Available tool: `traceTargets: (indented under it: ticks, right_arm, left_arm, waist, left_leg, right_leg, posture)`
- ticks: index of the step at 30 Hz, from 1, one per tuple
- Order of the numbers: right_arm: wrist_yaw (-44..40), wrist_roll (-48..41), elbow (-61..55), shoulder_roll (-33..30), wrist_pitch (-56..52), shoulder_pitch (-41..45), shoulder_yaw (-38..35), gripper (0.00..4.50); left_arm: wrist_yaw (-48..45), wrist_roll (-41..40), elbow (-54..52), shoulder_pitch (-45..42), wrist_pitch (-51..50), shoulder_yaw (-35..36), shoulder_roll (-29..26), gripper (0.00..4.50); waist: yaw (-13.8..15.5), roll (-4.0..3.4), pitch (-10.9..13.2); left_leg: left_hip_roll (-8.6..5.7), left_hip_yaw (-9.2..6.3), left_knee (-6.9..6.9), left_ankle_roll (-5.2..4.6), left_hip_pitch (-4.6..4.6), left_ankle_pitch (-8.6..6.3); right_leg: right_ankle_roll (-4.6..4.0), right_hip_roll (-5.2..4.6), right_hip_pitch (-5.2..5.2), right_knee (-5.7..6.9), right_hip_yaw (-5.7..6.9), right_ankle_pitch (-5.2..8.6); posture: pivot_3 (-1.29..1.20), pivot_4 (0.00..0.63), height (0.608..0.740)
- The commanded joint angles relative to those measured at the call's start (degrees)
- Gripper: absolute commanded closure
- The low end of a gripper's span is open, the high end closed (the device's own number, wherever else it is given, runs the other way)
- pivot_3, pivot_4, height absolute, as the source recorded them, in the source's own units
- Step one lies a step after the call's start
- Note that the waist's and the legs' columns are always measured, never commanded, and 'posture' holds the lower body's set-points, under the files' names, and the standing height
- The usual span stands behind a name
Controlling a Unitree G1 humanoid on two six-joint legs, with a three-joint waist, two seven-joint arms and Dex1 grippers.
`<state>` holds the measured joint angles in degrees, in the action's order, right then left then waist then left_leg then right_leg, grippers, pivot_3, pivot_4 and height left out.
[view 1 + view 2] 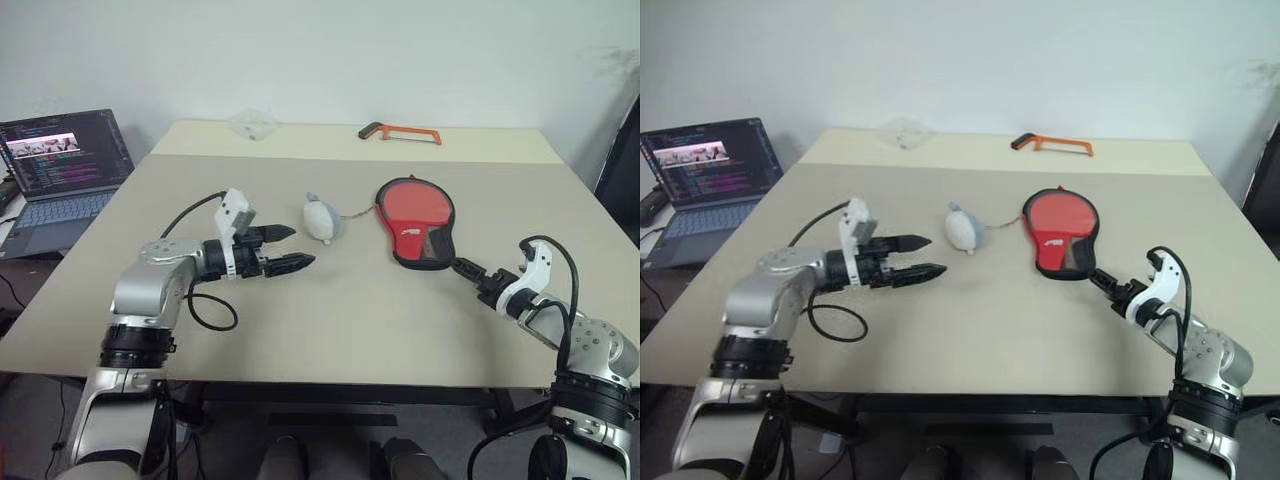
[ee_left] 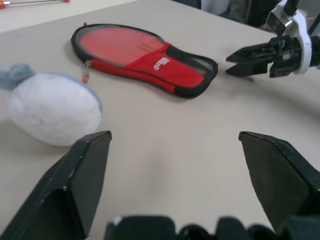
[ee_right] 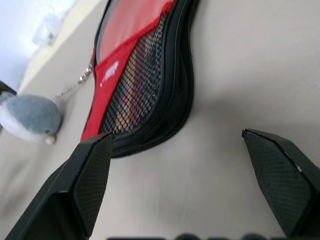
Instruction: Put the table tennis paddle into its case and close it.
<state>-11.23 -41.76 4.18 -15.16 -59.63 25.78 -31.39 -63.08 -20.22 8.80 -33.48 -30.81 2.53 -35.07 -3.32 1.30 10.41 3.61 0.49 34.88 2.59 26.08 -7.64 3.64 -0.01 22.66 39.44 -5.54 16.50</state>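
Both grippers were empty with jaws spread wide — left gripper (image 1: 292,247) hovered by the little plush pouch (image 1: 322,217), right gripper (image 1: 474,271) just off the narrow end of the case (image 1: 418,221). The paddle (image 2: 117,43) sat inside already, so I'd guess only the zipping was left — next move needs the zipper pull.

Case (image 1: 417,224), centre right of frame: red face seen through the clear side, red strip with white logo, black mesh, black trim. Pouch (image 1: 322,218) at centre: white with grey-blue top. Hacksaw (image 1: 400,132), upper centre: orange frame. Tabletop (image 1: 350,310): plain beige. Laptop (image 1: 62,170), upper left: dark screen, coloured text.
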Motion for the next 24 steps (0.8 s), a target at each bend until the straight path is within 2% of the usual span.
traceTargets:
  ticks: [1,4,13,21,24]
  right_arm:
    - [-0.8,-1.3,1.9,1.8,1.9,1.3,0.9,0.0]
    - [-1.3,-1.4,4.2,3.4,3.6,3.9,1.9,0.0]
    - [-2.3,-1.1,10.2,5.1,7.0,12.2,4.2,0.0]
    - [0.4,0.5,13.1,5.8,9.6,13.3,4.8,0.0]
    - [1.1,-0.9,10.1,4.6,7.8,11.3,4.2,0.0]
  left_arm:
    - [1.0,-0.7,-4.9,1.7,0.5,-0.9,0.3,0.01]
    - [3.3,-1.4,-6.9,2.2,-0.9,-1.0,1.9,0.01]
    - [4.7,-1.3,-10.0,3.5,-2.1,-2.2,2.0,0.01]
    - [6.6,-1.0,-12.0,4.7,-2.5,-2.8,2.5,0.01]
    - [7.0,-0.8,-12.2,4.9,-2.4,-3.1,2.5,0.01]
  waist:
    - [-0.1,0.0,0.0]
    - [-0.5,0.07,0.0]
    - [-1.4,0.06,0.0]
    - [-1.4,0.06,0.0]
    - [-1.4,0.06,0.0]
  left_leg:
    - [0.03,0.02,-0.04,0.0,-0.19,-0.01]
    - [0.08,-0.01,-0.04,0.01,-0.26,-0.01]
    - [0.07,0.02,-0.22,0.0,-0.27,-0.01]
    - [0.06,0.02,-0.35,0.01,-0.25,-0.02]
    - [0.06,0.01,-0.34,0.01,-0.24,-0.02]
  right_leg:
    - [0.04,0.0,-0.19,-0.06,0.0,0.07]
    - [-0.18,0.03,-0.29,-0.12,0.01,0.19]
    - [0.05,0.04,-0.31,-0.31,-0.01,0.06]
    - [0.05,0.03,-0.3,-0.42,0.0,0.07]
    - [0.05,0.02,-0.3,-0.42,0.01,0.06]
  posture:
    - [0.0,0.15,0.74]
    - [0.0,0.15,0.74]
    - [0.0,0.15,0.74]
    - [0.0,0.15,0.74]
    - [0.0,0.15,0.74]
